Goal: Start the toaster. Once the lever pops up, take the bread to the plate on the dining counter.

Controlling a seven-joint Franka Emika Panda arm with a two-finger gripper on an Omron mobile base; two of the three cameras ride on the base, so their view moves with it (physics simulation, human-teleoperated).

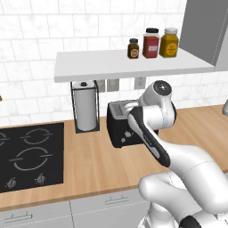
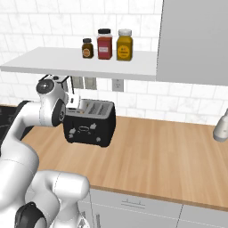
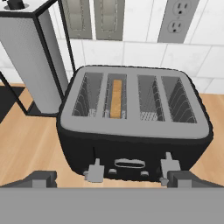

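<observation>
Light-wood desk (image 1: pixel 89 164) runs under a wall of white tiles, with grey drawer fronts along its near edge. A black hob (image 1: pixel 29 153) is set into the desk on the left, and a white shelf (image 2: pixel 75 62) on the wall carries three jars (image 2: pixel 106 44), one small and dark, one red, one yellow. A grey cabinet (image 2: pixel 196 40) hangs to the right of the shelf.

The black boxy four-slot toaster with a silver-grey top (image 3: pixel 133 116) stands on the desk near the back wall, just beside a white paper-towel roll in a black wire stand (image 1: pixel 85 107), between the hob and the open right half of the desk.

The hand view looks down into the slots: the thin tan slice of bread (image 3: pixel 116 98) stands upright in the second slot from the left, while the other three slots show bare wire. Two grey levers jut from the toaster's front, and wall sockets sit on the tiles behind it. From the base views the bread cannot be made out.

The end effector (image 3: pixel 111 179) hangs in front of the toaster with its fingers spread wide, pinching nothing. To the right of the toaster the desk lies bare and broad.
</observation>
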